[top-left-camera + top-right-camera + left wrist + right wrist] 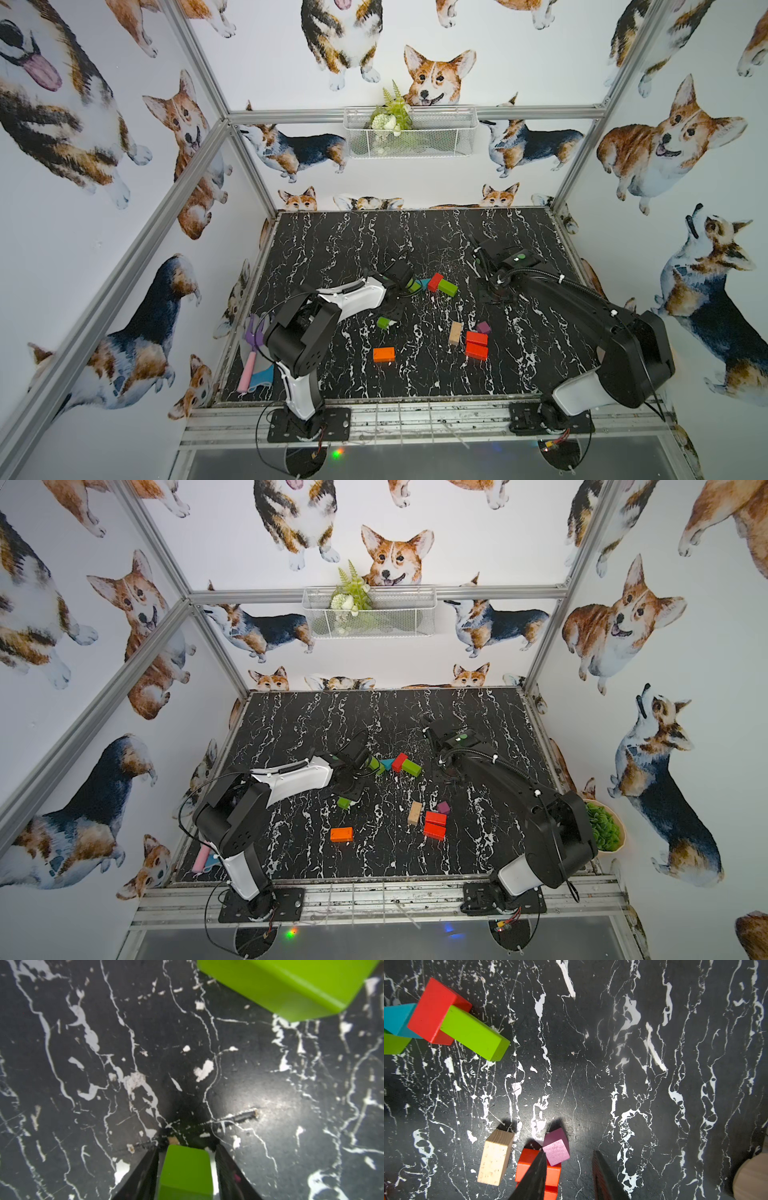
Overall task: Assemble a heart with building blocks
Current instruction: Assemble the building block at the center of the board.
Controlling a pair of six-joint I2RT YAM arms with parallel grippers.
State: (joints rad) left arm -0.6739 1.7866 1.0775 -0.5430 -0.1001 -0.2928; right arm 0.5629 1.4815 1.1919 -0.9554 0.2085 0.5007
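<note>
1. Early days by the look of it. Only the top of the heart [432,285] is laid out: a teal triangle [424,284] with a red block [435,281] and a green bar [448,287] on one side. Another green piece [411,284] is tucked in on the other side, half hidden under the left arm [353,295].
2. The step in hand is judged to be the lobe on the left arm's side. A green block [186,1169] is sat between the fingers of the left gripper [187,1147], low over the bench [104,1064] and just short of that green piece.
3. That gripper is roughly half open around the block. A thin pale sliver is seen down one side, so whether it's clamped or let go can't be told.
4. The right gripper [569,1152] is parted with nothing between its fingers. It's held above the bench near the purple cube [556,1151], and no contact can be made out.
5. Lying loose nearer the arm bases: an orange block [383,354], a plain wooden block [456,332], two red blocks [476,340] and the purple cube.
6. Next, the green block probably needs to be turned and butted up against the green piece. It should be done gently, since any shove would likely be passed straight on to the triangle.
</note>
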